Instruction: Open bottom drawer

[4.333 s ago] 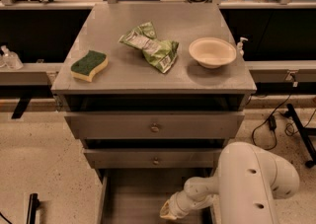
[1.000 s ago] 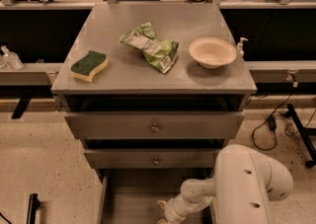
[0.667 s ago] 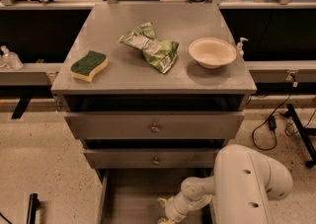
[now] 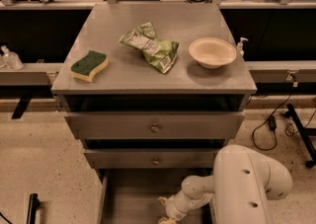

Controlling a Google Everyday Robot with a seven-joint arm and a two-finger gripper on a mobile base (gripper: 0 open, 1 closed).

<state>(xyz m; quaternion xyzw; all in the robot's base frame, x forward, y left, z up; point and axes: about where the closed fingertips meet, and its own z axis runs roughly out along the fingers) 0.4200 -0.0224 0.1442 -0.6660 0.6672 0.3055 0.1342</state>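
1. Speckled pale floor (image 4: 34, 159) surrounds a grey cabinet (image 4: 148, 82) that stands in front of a dark, low bench line with grey rails (image 4: 29, 72) running off to both sides.
2. On the cabinet's flat top lie a green and yellow sponge (image 4: 89, 65) at the left, a crumpled green snack bag (image 4: 150, 46) in the middle and a shallow cream bowl (image 4: 212, 52) at the right, all apart from one another.
3. A small pump bottle (image 4: 240, 46) stands just behind the top's right edge, and a clear bottle (image 4: 10, 57) sits on the left rail.
4. Below the top, the top drawer (image 4: 113, 127) and the middle drawer (image 4: 123, 159) each show a flat grey front with a small centre knob.
5. Lowest of all, the bottom drawer (image 4: 133, 193) stands pulled out toward the camera, its plain grey box visible; its front runs off the lower edge.
6. The white arm (image 4: 247, 183) rises at the lower right and covers the right part of that drawer box.
7. The gripper (image 4: 165, 216) hangs low over the open bottom drawer at the picture's lower edge; it is spread wide.
8. Black cables (image 4: 269, 124) trail on the floor to the right, and a dark stand leg (image 4: 302, 134) lies beside them.
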